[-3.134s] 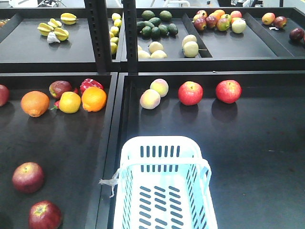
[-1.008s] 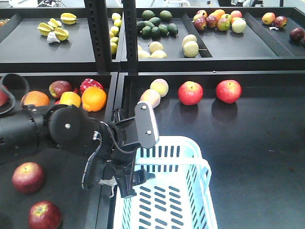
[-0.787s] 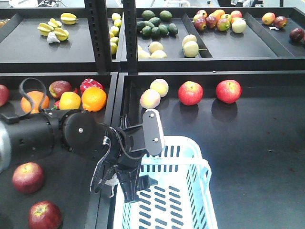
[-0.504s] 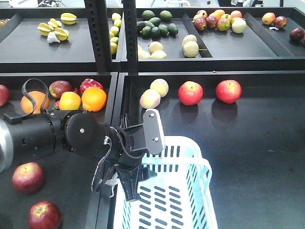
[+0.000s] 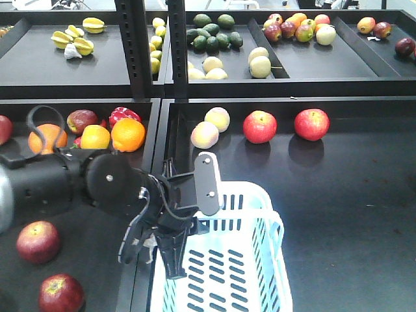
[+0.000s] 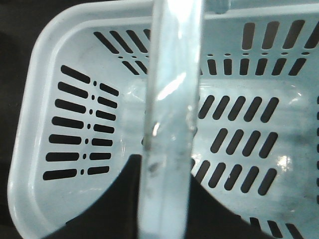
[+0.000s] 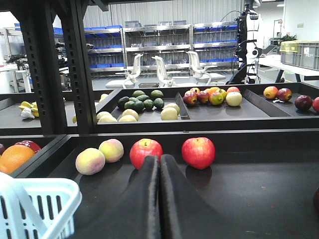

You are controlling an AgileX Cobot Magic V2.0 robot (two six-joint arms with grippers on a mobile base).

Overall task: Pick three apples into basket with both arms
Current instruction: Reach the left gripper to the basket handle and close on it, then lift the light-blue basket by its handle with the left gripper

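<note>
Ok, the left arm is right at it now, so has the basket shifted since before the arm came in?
Yes. The basket has shifted slightly left, toward the divider between the two trays, and its right side is pulled in.

The pale blue-white slotted plastic basket (image 5: 276, 237) sits at the near edge of the right-hand black shelf tray (image 5: 351, 195). The black left end effector (image 5: 173, 257) hangs over the basket's 9 o'clock rim. Farther out at 9 o'clock, in the left-hand black tray (image 5: 91, 260), lies a dark maroon-red apple (image 5: 38, 241), with a second maroon apple (image 5: 60, 293) in front of it. A third maroon apple (image 5: 80, 121) lies back at 10 o'clock, beside a round orange (image 5: 128, 134). Two pale round peaches (image 5: 205, 135) lie at 12 o'clock from the basket, and two brighter red apples (image 5: 259, 127) lie side by side at 1 o'clock.
</note>
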